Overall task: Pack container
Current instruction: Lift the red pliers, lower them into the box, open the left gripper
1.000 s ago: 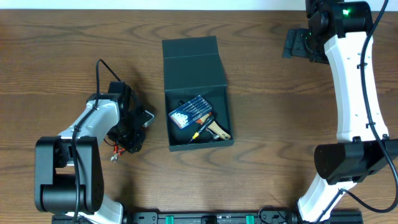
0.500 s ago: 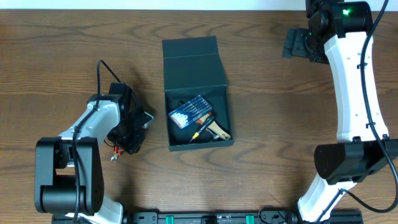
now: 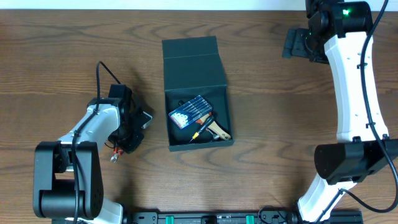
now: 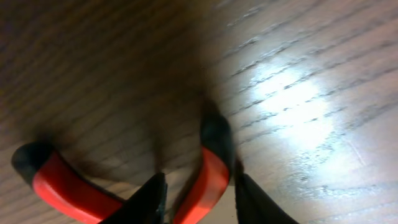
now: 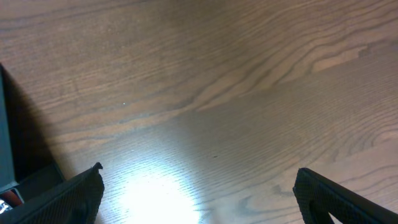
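The container point(image 3: 226, 106), a dark square box with its flap lid point(image 3: 191, 62) open to the far side, stands mid-table. Inside lie a blue case of white-tipped bits point(image 3: 189, 111) and small hand tools point(image 3: 214, 129). Red-handled pliers point(image 3: 114, 151) lie on the table left of the box. My left gripper point(image 3: 124, 140) is low over them. In the left wrist view its fingers point(image 4: 199, 202) straddle one red handle point(image 4: 211, 177) with a narrow gap showing; the other handle point(image 4: 59, 183) lies outside. My right gripper point(image 3: 298, 45) is open and empty at the far right point(image 5: 199, 186).
The wooden table point(image 3: 280, 124) surrounds the box. A dark edge of the container point(image 5: 5, 124) shows at the left of the right wrist view. Both arm bases stand at the front corners.
My left gripper has shifted slightly toward the front over the pliers. The pliers, the box and the right arm have not moved.
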